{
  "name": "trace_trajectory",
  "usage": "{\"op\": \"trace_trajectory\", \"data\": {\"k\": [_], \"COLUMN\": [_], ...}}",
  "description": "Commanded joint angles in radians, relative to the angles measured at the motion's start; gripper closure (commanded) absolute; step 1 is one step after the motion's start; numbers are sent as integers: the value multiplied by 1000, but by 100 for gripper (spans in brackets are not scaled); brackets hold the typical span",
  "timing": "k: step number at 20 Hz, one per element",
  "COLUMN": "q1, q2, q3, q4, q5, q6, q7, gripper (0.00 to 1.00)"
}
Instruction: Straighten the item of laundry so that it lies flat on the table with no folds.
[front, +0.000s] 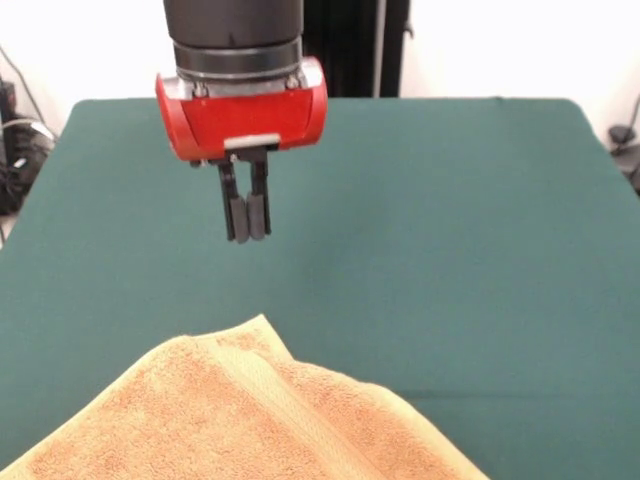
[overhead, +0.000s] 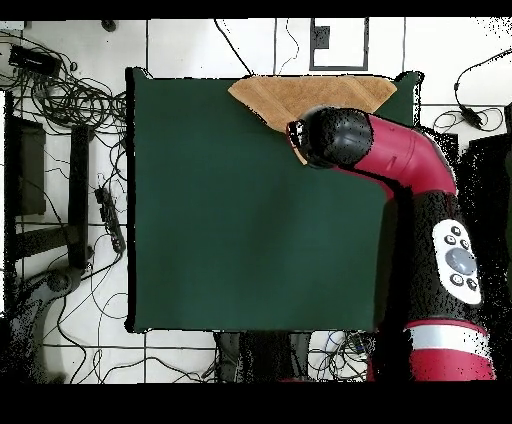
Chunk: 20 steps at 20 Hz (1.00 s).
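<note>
— Where is your arm right now?

— My arm (overhead: 425, 200) runs up along one side of the counter (front: 450, 250) in the overhead view and bends inward at the top, so the wrist ends over the corner region nearest the towel. From the front, my red wrist housing (front: 242, 112) hangs straight down with the pincer (front: 248, 228) pointing vertically at the green cloth.

— And the pincer itself?

— Its two dark fingers (front: 240, 215) are pressed together, holding nothing. The tips hang in the air, clear of the counter surface and apart from the towel.

— Where is the towel?

— The towel (front: 240, 415) lies at the counter's edge farthest from my base, at the bottom of the front view. It is not flat: one corner comes to a peak pointing toward me, and a paler woven band (front: 285, 410) runs diagonally across it where one layer is folded over another. The overhead view shows it as a tan wedge (overhead: 310, 97) along the top edge, partly hidden by my wrist.

— How much room is there?

— Plenty. The rest of the green counter is bare cloth on both sides of the pincer and back toward my base. Beyond the edges, cables (overhead: 70, 100) lie on the floor.
</note>
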Motion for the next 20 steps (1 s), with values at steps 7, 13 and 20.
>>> {"op": "trace_trajectory", "data": {"k": [7,13,20], "q1": [51,53,56], "q2": [144,148,150], "q3": [67,64,61], "q4": [126,131,120], "q5": [-20,-18,-14], "q6": [-136,-154,-134], "q7": [165,164,159], "gripper": [100,100,100]}}
